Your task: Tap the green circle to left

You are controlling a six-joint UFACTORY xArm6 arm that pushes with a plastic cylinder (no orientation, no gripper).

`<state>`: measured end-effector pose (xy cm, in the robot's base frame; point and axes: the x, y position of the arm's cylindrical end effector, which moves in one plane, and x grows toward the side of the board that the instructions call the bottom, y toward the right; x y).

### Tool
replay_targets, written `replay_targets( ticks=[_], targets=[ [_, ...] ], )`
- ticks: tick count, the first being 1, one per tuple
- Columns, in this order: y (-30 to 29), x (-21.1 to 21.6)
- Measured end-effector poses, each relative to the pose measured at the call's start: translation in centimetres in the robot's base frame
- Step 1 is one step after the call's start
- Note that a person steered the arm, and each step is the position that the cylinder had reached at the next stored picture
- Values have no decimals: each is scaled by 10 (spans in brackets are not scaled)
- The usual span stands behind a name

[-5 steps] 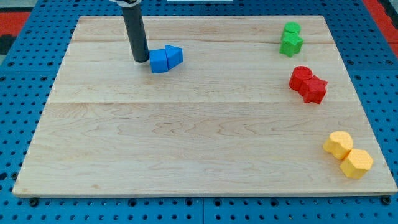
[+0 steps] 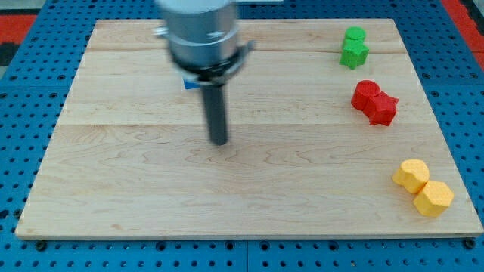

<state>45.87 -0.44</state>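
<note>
The green circle (image 2: 354, 35) sits at the view's top right, touching a green star (image 2: 354, 53) just below it. My tip (image 2: 218, 140) stands near the middle of the wooden board (image 2: 242, 196), far to the left of and below the green blocks. The arm's grey body (image 2: 201, 38) hangs over the board's upper left and hides most of the blue blocks (image 2: 189, 82); only a sliver of blue shows.
A red circle (image 2: 366, 94) and a red star (image 2: 382, 108) touch at the right. Two yellow blocks (image 2: 412, 174) (image 2: 434, 199) lie together at the lower right. Blue pegboard surrounds the board.
My tip has moved from beside the blue blocks at the upper left down and right toward the board's middle. The arm's body now covers the blue blocks.
</note>
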Motion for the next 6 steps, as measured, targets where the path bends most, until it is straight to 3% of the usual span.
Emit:
replay_targets(
  ticks=[1,2,3,6],
  targets=[
    [60,-47],
    [64,-49],
    [91,-115],
    [192,-230]
  ],
)
